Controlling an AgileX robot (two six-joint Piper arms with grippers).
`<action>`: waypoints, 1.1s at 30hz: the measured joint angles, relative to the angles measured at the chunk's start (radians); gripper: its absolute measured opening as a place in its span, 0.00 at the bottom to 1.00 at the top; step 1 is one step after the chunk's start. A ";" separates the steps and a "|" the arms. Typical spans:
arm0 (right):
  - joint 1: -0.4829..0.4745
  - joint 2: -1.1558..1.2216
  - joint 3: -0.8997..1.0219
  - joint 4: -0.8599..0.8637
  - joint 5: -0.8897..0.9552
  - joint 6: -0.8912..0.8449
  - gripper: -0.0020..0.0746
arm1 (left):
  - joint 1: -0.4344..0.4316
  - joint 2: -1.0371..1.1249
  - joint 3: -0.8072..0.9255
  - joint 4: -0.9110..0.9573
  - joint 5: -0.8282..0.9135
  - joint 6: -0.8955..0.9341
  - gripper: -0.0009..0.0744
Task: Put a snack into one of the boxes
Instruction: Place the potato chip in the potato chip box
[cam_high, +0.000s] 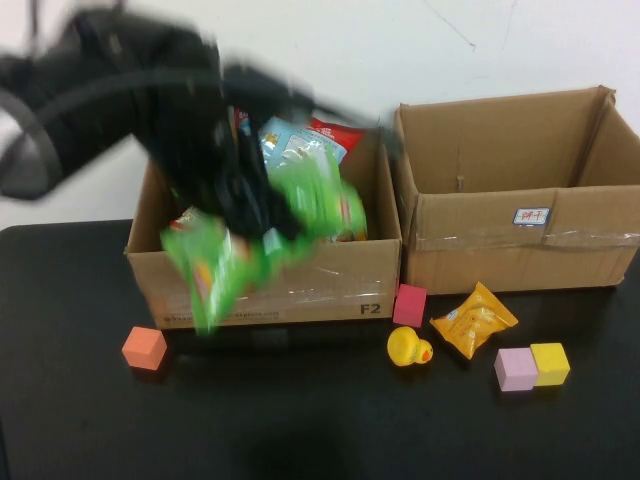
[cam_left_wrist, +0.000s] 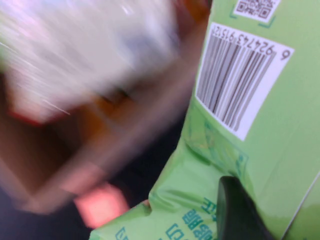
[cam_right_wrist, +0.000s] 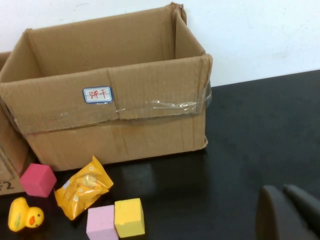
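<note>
Nearest row on the black table (cam_high: 320, 420), high view: orange cube (cam_high: 144, 347) at 8 o'clock; yellow duck (cam_high: 408, 348) at 5 o'clock; pink cube (cam_high: 516, 369) touching yellow cube (cam_high: 550, 363) at 4 o'clock; magenta cube (cam_high: 409, 304) against the front of the left box (cam_high: 270, 285); orange snack packet (cam_high: 473, 319) just beside it, lying before the right box (cam_high: 520, 180). Right gripper (cam_right_wrist: 290, 212): high over bare table well to the right of the boxes, fingers clenched on nothing. Left gripper (cam_high: 240, 200): blurred in motion over the left box at 11 o'clock, fingers clamped on the green snack bag (cam_high: 255, 235), 1 dark fingertip (cam_left_wrist: 240, 210) pressed on the bag's lower seam in the left wrist view. The bag hangs across the left box's front rim, part above the opening, part in front of the wall. Left box already holds several packets (cam_high: 300, 145); right box looks vacant. Judged step: carrying the bag over a box to drop it. To do well: raise the dangling lower end clear of the front rim, centre it over the opening, then let go. Room: the left box is crowded near the top; the right box offers wider clearance; the shared wall between the 2 boxes is the edge to avoid
</note>
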 joint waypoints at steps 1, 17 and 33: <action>0.000 0.000 0.000 0.000 0.000 0.000 0.02 | 0.000 0.000 -0.038 0.034 0.000 -0.018 0.36; 0.000 0.000 0.011 0.000 -0.002 -0.001 0.02 | 0.208 0.245 -0.233 0.325 -0.304 -0.447 0.34; 0.000 0.000 0.011 -0.049 -0.002 -0.001 0.02 | 0.214 0.368 -0.245 0.186 -0.339 -0.592 0.83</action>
